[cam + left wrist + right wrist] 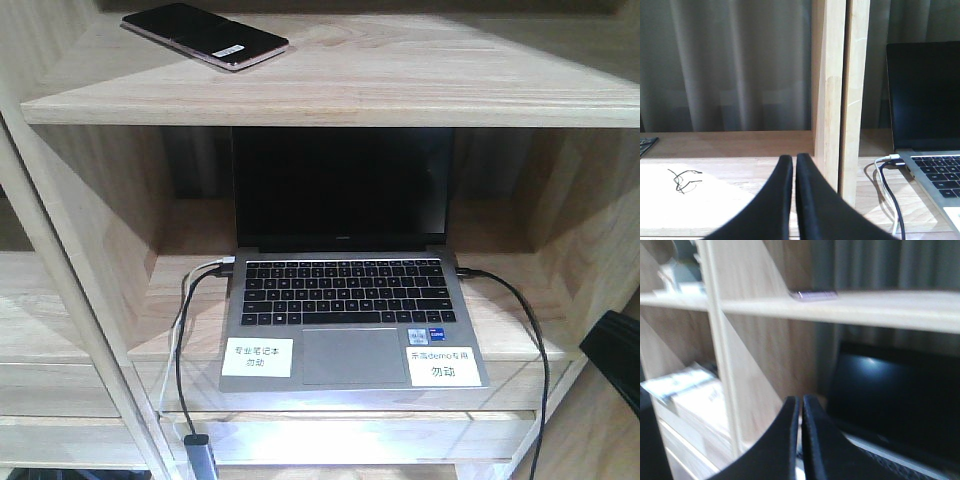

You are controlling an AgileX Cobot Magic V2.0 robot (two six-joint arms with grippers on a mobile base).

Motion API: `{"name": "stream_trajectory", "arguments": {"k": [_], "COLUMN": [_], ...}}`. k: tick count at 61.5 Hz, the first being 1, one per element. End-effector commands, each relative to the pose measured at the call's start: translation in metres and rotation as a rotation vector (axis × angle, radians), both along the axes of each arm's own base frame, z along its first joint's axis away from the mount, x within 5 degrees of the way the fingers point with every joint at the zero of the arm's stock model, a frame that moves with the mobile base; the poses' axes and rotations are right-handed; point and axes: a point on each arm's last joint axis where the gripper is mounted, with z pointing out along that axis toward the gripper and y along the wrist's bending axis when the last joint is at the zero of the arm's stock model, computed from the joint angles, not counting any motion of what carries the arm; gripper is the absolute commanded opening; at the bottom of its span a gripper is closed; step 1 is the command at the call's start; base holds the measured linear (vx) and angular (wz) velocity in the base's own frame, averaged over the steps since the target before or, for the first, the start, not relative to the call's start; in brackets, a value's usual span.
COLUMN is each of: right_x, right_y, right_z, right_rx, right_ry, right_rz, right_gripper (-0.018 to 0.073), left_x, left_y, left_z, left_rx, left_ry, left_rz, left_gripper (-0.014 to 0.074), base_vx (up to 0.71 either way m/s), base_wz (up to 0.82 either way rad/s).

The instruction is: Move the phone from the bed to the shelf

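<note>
Left fingers [794, 165] pressed together, right fingers [801, 407] likewise, blurred, phone [205, 35] flat on shelf [400, 75], top edge cropped.

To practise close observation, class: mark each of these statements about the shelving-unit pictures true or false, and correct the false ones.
1. The phone lies on the shelf above the laptop. True.
2. The laptop's lid is closed. False: it stands open, with a dark screen.
3. The left gripper holds the phone. False: its fingers are together with nothing between them.
4. The right gripper is shut and empty. True.
5. Cables are plugged into both sides of the laptop. True.
</note>
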Motion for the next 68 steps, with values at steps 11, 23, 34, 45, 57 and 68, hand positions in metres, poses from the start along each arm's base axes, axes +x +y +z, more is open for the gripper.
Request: {"name": "stream_trajectory", "arguments": {"k": [11,23,34,45,57,68], "right_x": [0.006,0.01,0.011,0.013,0.009,-0.001], "right_y": [-0.01,-0.016,-0.017,-0.022,-0.036,-0.046], "right_z": [0.001,-0.001,0.0,0.0,-0.005,-0.036], "right_rx": [0.012,0.004,-0.014,-0.049,-0.055,-0.033], "right_ry": [0.074,0.093,0.073,0.049,0.065,0.04], "right_rz": [-0.13,-0.204,-0.225,-0.285,-0.463,-0.61], "right_gripper": [-0.0006,-0.0006,-0.0006,-0.0006,-0.0006,-0.0006], "left_x": [-0.002,-0.002,-0.002,-0.002,-0.002,-0.002], "left_y": [0.0,0.0,0.0,0.0,0.0,0.0], "left_z": [0.015,0.015,0.015,0.015,0.015,0.015], "left_rx": [-0.016,-0.016,-0.016,-0.016,-0.016,-0.016], "left_ry": [-0.103,-0.103,-0.103,-0.103,-0.103,-0.103], "left_rz": [0.005,0.005,0.005,0.005,0.005,0.005], "left_gripper": [0.0001,0.0001,0.0001,0.0001,0.0001,0.0001], "base_vx": [0.0,0.0,0.0,0.0,0.0,0.0], "base_wz": [0.0,0.0,0.0,0.0,0.0,0.0]}}
